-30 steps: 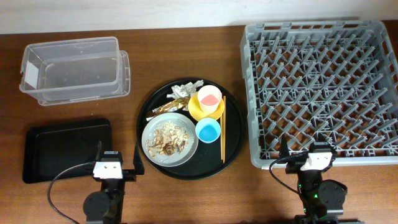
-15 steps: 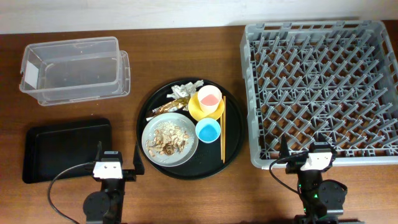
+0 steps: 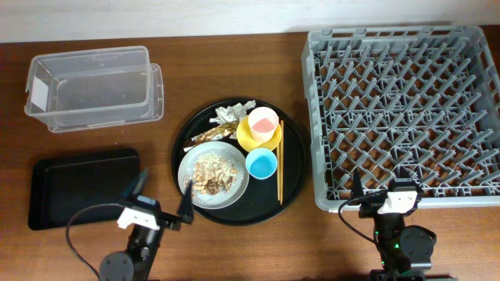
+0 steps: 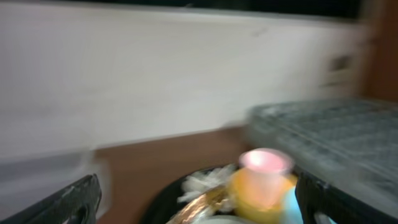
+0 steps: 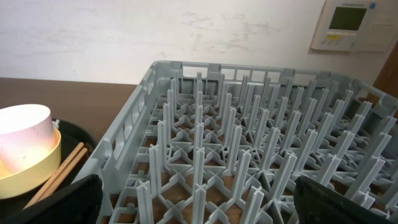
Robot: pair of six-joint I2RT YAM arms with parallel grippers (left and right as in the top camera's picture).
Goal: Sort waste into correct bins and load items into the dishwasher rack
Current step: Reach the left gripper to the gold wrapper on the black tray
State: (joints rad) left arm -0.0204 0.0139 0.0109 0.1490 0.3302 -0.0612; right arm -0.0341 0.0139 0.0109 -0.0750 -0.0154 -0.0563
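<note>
at the bench's front edge, left gripper is wide open, empty, beside the grey plate; right gripper is wide open, empty, before the dishwasher rack.

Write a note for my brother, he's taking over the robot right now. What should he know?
Left gripper: open, empty, by the round tray's near-left edge.
Right gripper: open, empty, at the rack's near edge.
On the round tray: wrapper, pink cup in the bowl, blue cup, chopsticks, food bits on the plate.
Tub, black tray and rack hold nothing.
Done: nothing yet.
Left: bin wrapper and food bits, load cups, bowl, plate and chopsticks into the rack.
</note>
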